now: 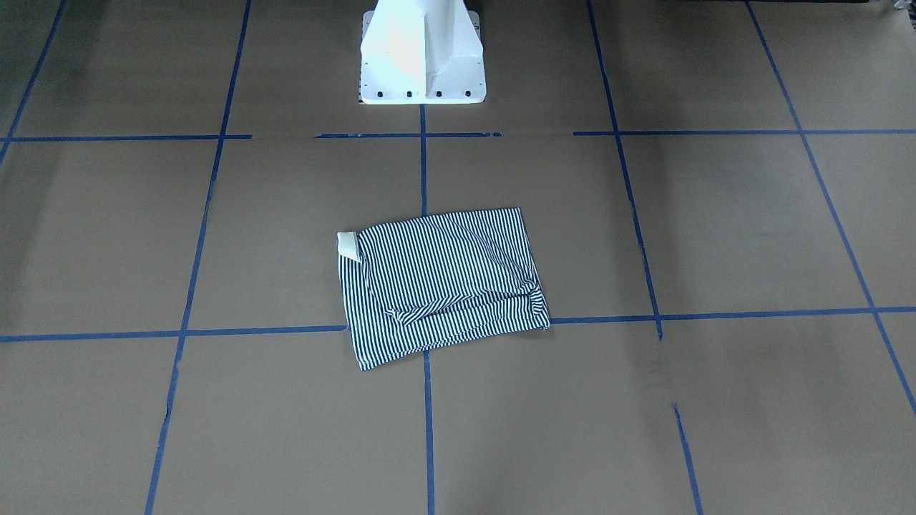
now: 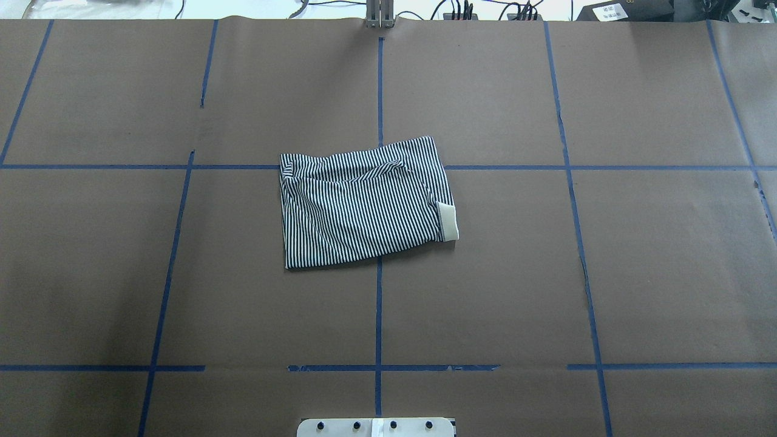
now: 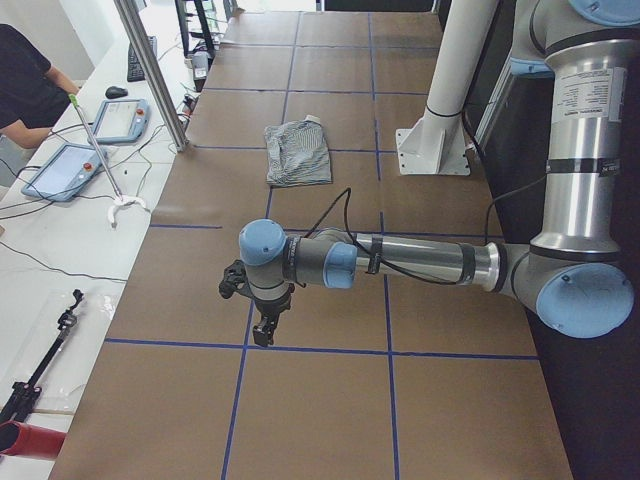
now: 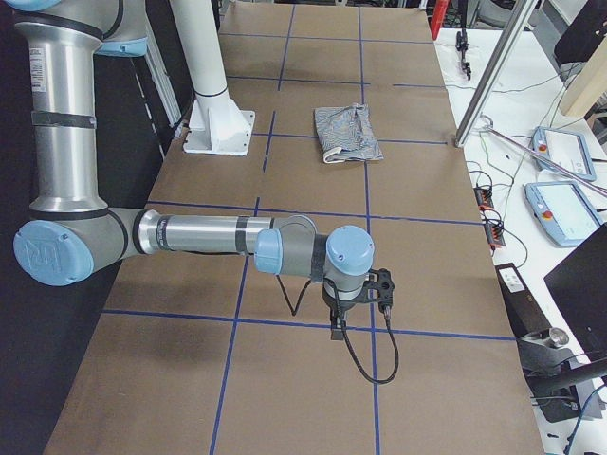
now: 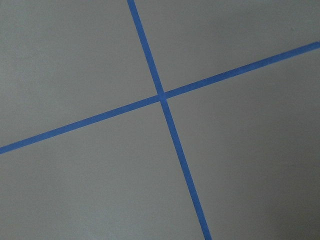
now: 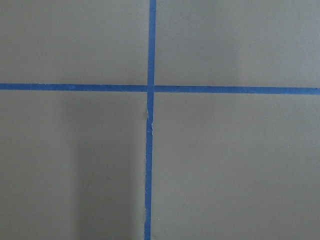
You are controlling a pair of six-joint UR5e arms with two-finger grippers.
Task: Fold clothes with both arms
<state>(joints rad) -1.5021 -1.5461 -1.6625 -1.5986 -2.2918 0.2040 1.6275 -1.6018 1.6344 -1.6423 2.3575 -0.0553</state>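
The striped polo shirt [image 1: 444,286] lies folded into a compact rectangle at the middle of the table, its cream collar [image 2: 448,221] poking out at one side. It also shows as a small bundle in the side views [image 3: 298,153] [image 4: 348,133]. Both arms hover far from it at the table's ends. My left gripper [image 3: 262,325] points down over a tape line, and so does my right gripper [image 4: 337,327]. Neither touches the shirt [image 2: 361,203], and I cannot tell whether they are open or shut. The wrist views show only brown table and blue tape.
The white pedestal base [image 1: 422,57] stands at the robot's side of the table. Blue tape lines [image 2: 379,303] grid the brown surface. Side benches hold teach pendants [image 3: 65,170] [image 4: 564,209], cables and a metal post [image 3: 155,75]. A person [image 3: 25,85] sits by the left bench.
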